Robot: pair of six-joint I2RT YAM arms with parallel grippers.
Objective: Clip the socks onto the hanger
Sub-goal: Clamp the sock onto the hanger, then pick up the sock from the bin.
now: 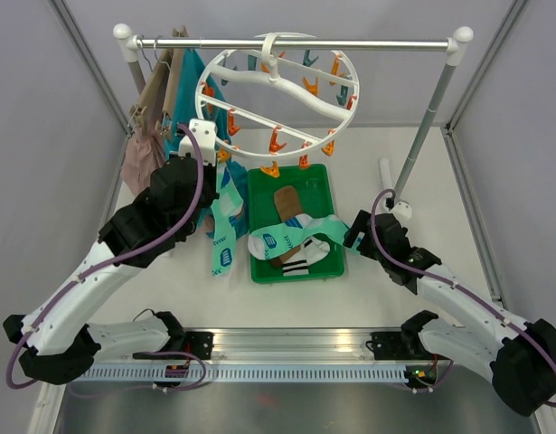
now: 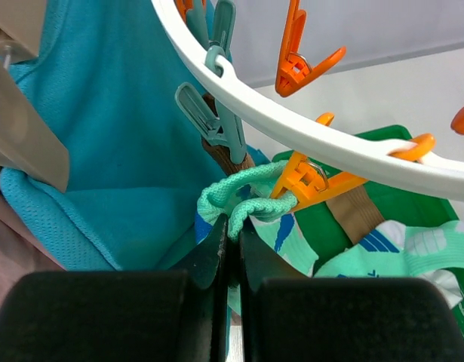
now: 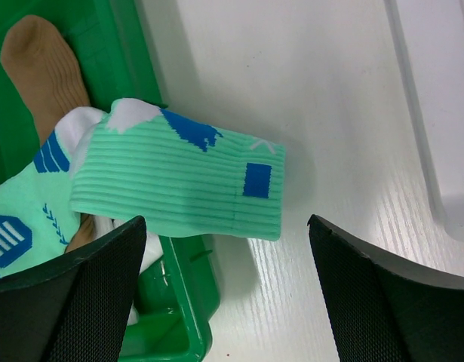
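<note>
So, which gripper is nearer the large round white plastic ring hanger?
Left. The left gripper sits just below the hanger; the right gripper hovers beside the green plastic tray.

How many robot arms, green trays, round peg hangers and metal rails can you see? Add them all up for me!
Robot arms: 2, the left arm and the right arm
Green tray: 1
Round white hanger: 1
Metal rail: 1
Total: 5
</note>
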